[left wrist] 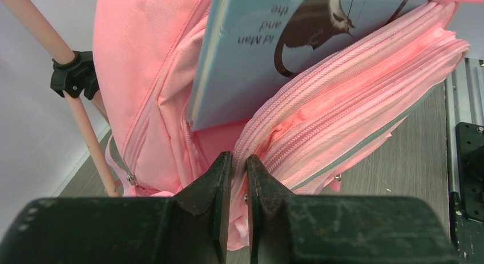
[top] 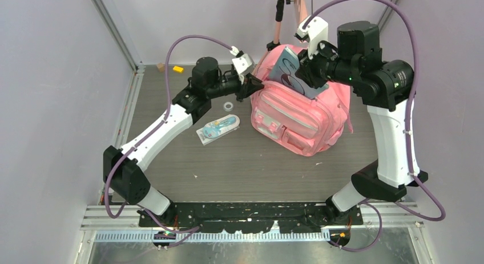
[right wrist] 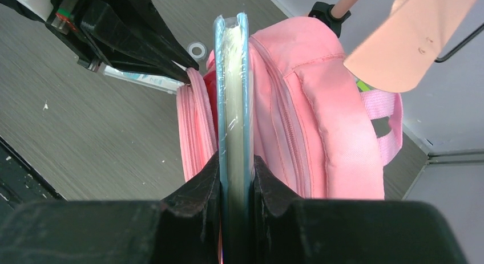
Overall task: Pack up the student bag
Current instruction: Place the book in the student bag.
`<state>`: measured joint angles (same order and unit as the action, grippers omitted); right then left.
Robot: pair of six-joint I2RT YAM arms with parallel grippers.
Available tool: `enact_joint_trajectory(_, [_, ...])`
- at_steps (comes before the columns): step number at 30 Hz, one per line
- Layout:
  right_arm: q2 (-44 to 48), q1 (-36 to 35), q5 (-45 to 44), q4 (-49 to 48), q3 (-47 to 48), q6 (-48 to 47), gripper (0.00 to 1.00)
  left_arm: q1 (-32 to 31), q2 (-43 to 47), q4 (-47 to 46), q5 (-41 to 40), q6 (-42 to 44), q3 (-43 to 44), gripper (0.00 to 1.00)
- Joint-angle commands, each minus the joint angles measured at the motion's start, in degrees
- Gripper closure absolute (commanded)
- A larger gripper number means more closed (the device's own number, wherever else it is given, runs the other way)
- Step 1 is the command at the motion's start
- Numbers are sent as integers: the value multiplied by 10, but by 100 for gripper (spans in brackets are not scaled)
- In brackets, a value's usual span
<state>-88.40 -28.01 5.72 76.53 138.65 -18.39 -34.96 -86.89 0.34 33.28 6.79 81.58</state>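
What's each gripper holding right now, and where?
Right gripper: book, by its edge. Left gripper: student bag, pinching its opening's zipper rim.

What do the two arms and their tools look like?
Both arms have white shells on the long links with black joints and bases. The left arm shows a small green light near its wrist. A purple cable loops from each base up to a white camera block at the wrist. The left tool and right tool have black, wedge-shaped fingers, scuffed.

Even, soft overhead light; faint shadows; near jaws blurred in wrist views
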Motion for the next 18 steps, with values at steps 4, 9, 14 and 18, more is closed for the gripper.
enact_joint_trajectory(4, [-50,3,-24,107,37,-29,100,-4,-19,35,14,12,38,100])
enact_joint_trajectory(9, [-76,3,-21,128,31,-38,100,-4,-25,37,17,12,47,100])
enact_joint_trajectory(14, [-85,3,-44,118,18,-30,99,-4,-28,40,18,12,49,100])
enact_joint_trajectory(18, [-67,3,-55,92,26,-12,61,-3,-28,39,15,12,47,100])
